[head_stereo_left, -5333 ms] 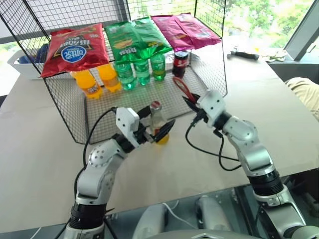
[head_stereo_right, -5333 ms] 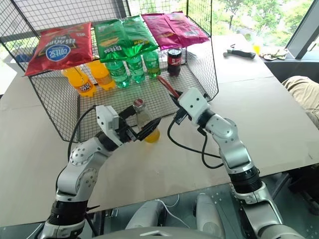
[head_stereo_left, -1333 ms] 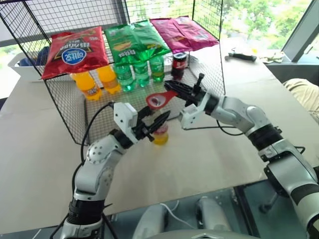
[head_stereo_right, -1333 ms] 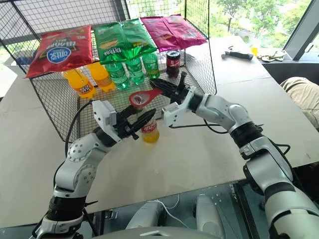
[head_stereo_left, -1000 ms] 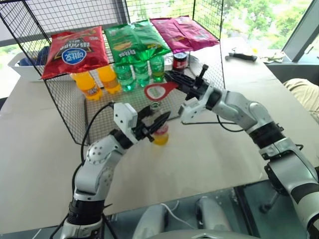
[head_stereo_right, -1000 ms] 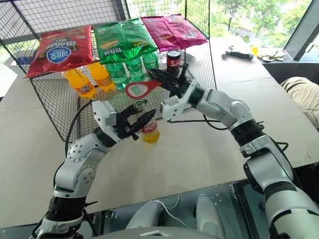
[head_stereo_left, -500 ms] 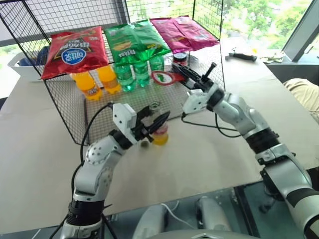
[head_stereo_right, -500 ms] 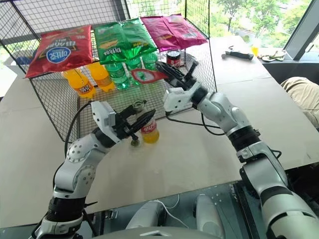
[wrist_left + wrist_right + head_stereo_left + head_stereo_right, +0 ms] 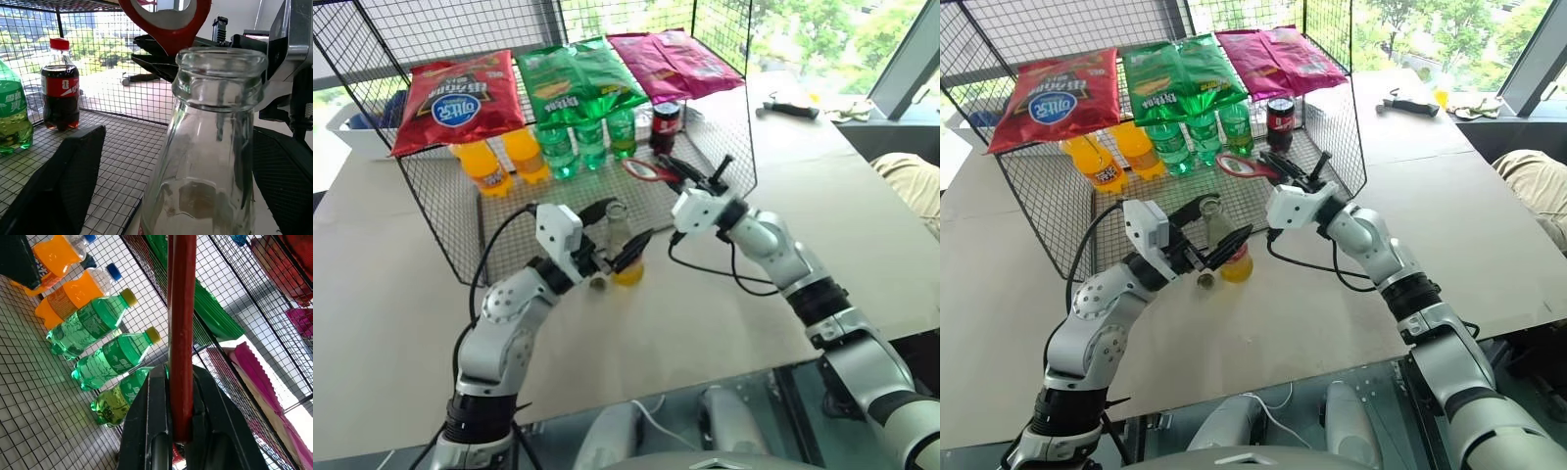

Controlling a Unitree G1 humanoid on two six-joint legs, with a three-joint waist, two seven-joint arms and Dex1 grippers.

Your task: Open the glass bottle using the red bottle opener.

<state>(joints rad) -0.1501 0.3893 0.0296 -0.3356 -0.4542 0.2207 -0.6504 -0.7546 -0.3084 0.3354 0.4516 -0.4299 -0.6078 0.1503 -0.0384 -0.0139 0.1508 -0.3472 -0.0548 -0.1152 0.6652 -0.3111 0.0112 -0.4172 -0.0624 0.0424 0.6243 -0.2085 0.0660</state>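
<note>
At centre frame of the left eye view, the glass bottle (image 9: 618, 231) stands upright on the counter (image 9: 705, 313), at the front edge of the wire rack (image 9: 450, 211). Its mouth is uncapped; yellow-orange liquid fills the lower part. A small round cap (image 9: 598, 284) lies on the counter just left of the bottle base.

Left gripper (image 9: 617, 238): the fingers are spread wide, one on each side of the bottle. The upper finger (image 9: 594, 209) arcs past the neck on the left; the lower finger (image 9: 633, 251) sits to the right of the body. In the left wrist view the bottle neck (image 9: 215, 137) rises between the two dark fingers with clear gaps on both sides, so the fingers are apart from the glass.

Right gripper (image 9: 683, 179): the fingers are closed on the handle of the red bottle opener (image 9: 648, 171). The right wrist view shows the red handle (image 9: 182, 333) clamped edge-on between the two fingers. The opener head points toward the upper left of the frame, up and to the right of the bottle mouth, well clear of it, over the rack floor.

Inside the rack, at upper frame: two orange soda bottles (image 9: 499, 157), three green bottles (image 9: 590, 140) and a dark cola bottle (image 9: 666, 124). Snack bags (image 9: 578, 78) in red, green and pink lie on the rack top.
</note>
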